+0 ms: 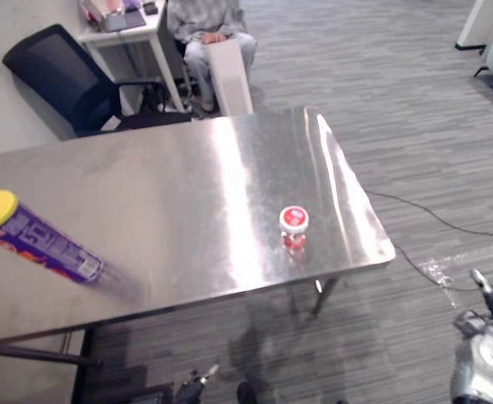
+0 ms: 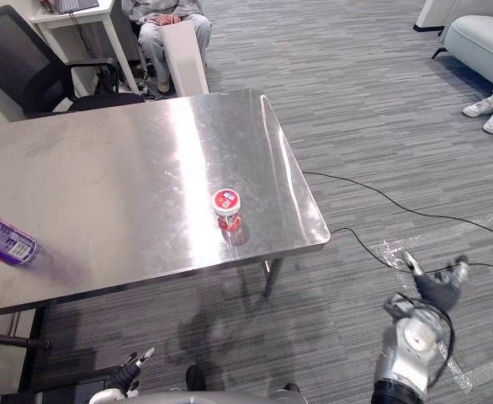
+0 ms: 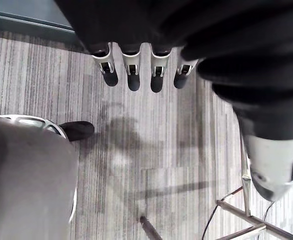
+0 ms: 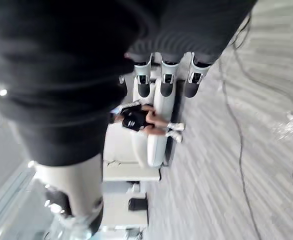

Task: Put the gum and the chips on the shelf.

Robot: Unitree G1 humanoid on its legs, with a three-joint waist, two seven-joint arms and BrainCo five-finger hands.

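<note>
Starting at the fingers: the right hand [image 2: 430,299] has its fingers [image 4: 167,82] straight and loose with nothing in them, hanging low over the grey carpet off the table's right-hand corner. The left hand [image 2: 130,375] is the same, fingers [image 3: 133,75] straight in a row, empty, down low in front of the table's near edge.

Both task things sit on the shiny steel table [image 1: 162,168], so everything is up and forward from either set of fingertips.

The small round gum tub with the red and white lid [image 2: 226,209] stands upright near the table's right front corner. From the right fingers it's forward, up and in toward the left. From the left fingers it's forward, up and off to the right. It lies roughly between the two hands.

The purple chips tube with the yellow lid [image 1: 38,236] stands upright, well apart from the gum. It's way out to the left of the left fingers and far across from the right ones. Its long axis runs vertically: the lid end points up, the base end rests on the table.

My read is left hand for the chips, since only that one is anywhere near them. It should come across the tube, not down its length. That leaves the right hand for the gum, a simple reach in over the corner.
</note>
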